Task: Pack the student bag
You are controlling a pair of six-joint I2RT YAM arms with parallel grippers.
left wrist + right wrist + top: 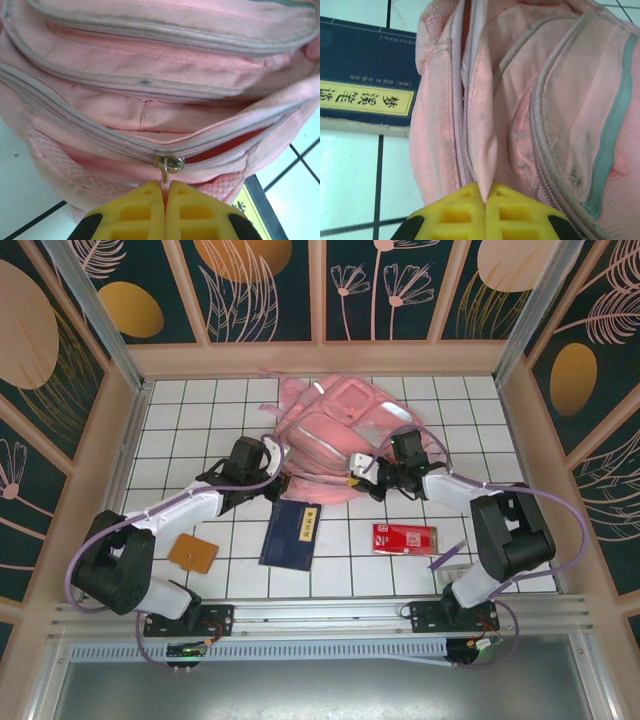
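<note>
Near edge of the white tiled table [180, 420], left to right:
- orange square card [193, 553], just beside the left arm
- navy book [291, 534] with a yellow title strip, lying flat, far end touching or tucked under the bag's near edge
- red packet [404, 537], flat
- thin purple stick [447, 557], close to the right arm

Further in, both arms reach to the near side of the backpack [335, 435].

Left gripper [165, 190]: yellow fingers together, clamped on the metal zip pull [165, 175] hanging from the slider [169, 162]. That zip is part open beside the slider, with reddish lining showing in the gap. A corner of the book's yellow strip shows under the bag at lower right.

Right gripper [485, 192]: yellow fingers together, pinching a fold of pink fabric along the zip edge. The zip teeth run up and away from the tips, and the opening is narrow with a sliver of red inside. The book lies just beside the bag on the tiles.

The backpack is pink and slumped flat in the middle of the table's far half. It has several grey-zipped pockets stacked up, a pale reflective strip, and loose pink straps trailing toward the back wall.
</note>
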